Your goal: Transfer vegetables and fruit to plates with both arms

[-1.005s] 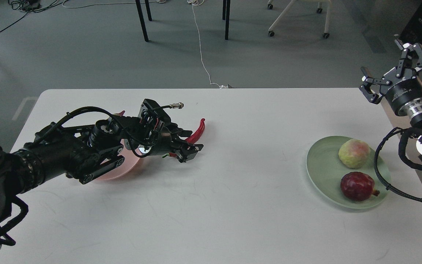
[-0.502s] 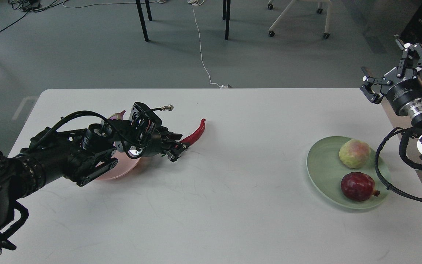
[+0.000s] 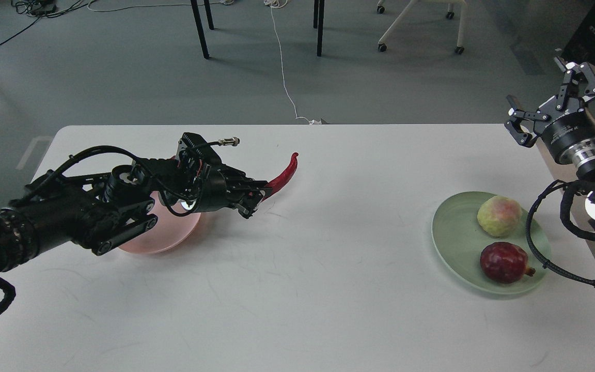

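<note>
My left gripper point(image 3: 256, 196) is shut on the stem end of the red chili pepper point(image 3: 283, 175) and holds it lifted, tip pointing up and right. The pale pink plate point(image 3: 166, 235) lies just left of it, mostly under my left arm. The eggplant is hidden by the arm. The pale green plate point(image 3: 455, 237) at the right holds the yellow-green fruit point(image 3: 499, 215) and the dark red pomegranate point(image 3: 504, 262). My right gripper point(image 3: 550, 106) is open and empty, raised beyond the table's right edge.
The white table point(image 3: 328, 289) spans the view. My right arm's black cable point(image 3: 535, 248) loops over the green plate's right rim. Chair and table legs stand on the grey floor behind.
My left gripper closed on the chili and lifted it, drawing back to the left; the chili's tip rose off the table. The right arm barely moved.
</note>
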`<state>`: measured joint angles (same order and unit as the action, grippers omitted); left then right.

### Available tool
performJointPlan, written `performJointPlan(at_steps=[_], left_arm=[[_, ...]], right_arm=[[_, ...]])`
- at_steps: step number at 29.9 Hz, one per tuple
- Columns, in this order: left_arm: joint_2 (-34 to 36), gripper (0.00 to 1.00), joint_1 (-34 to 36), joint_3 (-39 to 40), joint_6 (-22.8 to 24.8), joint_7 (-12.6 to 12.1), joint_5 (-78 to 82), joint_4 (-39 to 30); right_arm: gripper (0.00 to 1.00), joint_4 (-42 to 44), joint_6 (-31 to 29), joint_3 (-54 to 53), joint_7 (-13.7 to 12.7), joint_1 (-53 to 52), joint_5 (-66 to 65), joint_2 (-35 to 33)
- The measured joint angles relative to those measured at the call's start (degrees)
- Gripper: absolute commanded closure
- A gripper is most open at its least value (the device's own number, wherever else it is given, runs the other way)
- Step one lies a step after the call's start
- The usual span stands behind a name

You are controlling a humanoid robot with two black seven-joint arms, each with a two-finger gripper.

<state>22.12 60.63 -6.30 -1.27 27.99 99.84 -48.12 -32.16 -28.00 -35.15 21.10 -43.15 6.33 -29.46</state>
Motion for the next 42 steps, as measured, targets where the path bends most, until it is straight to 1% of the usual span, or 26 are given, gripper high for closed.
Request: performJointPlan(at_steps=[3,5,8,11,13,15,16,18,19,20,22,23,28,32,33,42], left_arm=[[7.29,0.87,1.11,0.04,-0.06,0.03,0.00,-7.08],[12.22,0.87,1.14,-0.21,-0.06,0.04,0.16,-9.76],[18.99,0.87,-0.66,-0.74,-0.19,0.01,0.43,-12.17],[22.87,0.87,-4.46,-0.71,-0.31,0.01,0.52,-13.07],[24.11,0.86,-5.81,-0.67,-0.37,0.01,0.57,-13.21],[24.85,0.82,-6.89,-0.72,-0.44,0.01,0.60,-13.34],[25.15,0.77,-7.56,-0.73,-0.47,0.01,0.61,-13.37],[25.40,0.53,-8.47,-0.64,-0.64,0.01,0.61,-13.39],[25.40,0.43,-8.69,-0.51,-0.73,0.01,0.61,-13.40],[25.40,0.39,-8.80,-0.39,-0.79,0.01,0.60,-13.37],[25.42,0.34,-8.91,-0.32,-0.83,0.01,0.55,-13.29],[25.52,0.29,-8.97,-0.32,-0.83,0.02,0.50,-13.27],[26.01,0.21,-9.04,-0.03,-0.83,0.01,-0.13,-13.22],[26.01,0.04,-9.06,3.20,-0.77,0.01,-4.45,-13.28],[25.83,0.03,-9.09,4.98,-0.65,0.01,-7.30,-13.30],[21.48,0.02,-8.42,20.52,1.10,0.01,-43.85,-12.42]], right_arm=[[0.01,0.08,0.00,0.00,0.00,0.00,0.00,-0.32],[0.01,0.09,0.00,0.00,0.00,0.00,0.00,-0.37],[0.01,0.09,0.00,0.00,0.00,0.02,0.00,-0.30],[0.01,0.08,0.00,0.01,0.00,0.15,0.00,-0.03],[0.01,0.05,0.00,0.07,0.00,0.16,0.00,0.24],[0.01,0.01,0.00,0.08,0.00,0.15,0.00,0.56],[0.01,0.01,0.00,0.08,0.00,0.12,0.00,0.68],[0.01,0.00,0.00,0.08,0.00,-0.02,0.00,0.76],[0.01,-0.01,0.00,0.08,0.00,-0.06,0.00,0.76],[0.01,-0.01,0.00,0.08,0.00,-0.07,0.00,0.76],[0.01,-0.01,0.00,0.08,0.00,-0.08,0.00,0.67],[0.01,-0.01,0.00,0.08,0.00,-0.08,0.00,0.56],[0.01,0.04,0.00,0.12,-0.01,-0.18,0.00,0.24],[0.01,0.25,0.00,0.12,-0.07,-0.48,0.00,0.24],[0.01,0.40,0.00,0.06,-0.08,-0.81,0.00,0.25],[0.01,1.46,0.00,-3.10,-0.09,-3.86,0.00,0.62]])
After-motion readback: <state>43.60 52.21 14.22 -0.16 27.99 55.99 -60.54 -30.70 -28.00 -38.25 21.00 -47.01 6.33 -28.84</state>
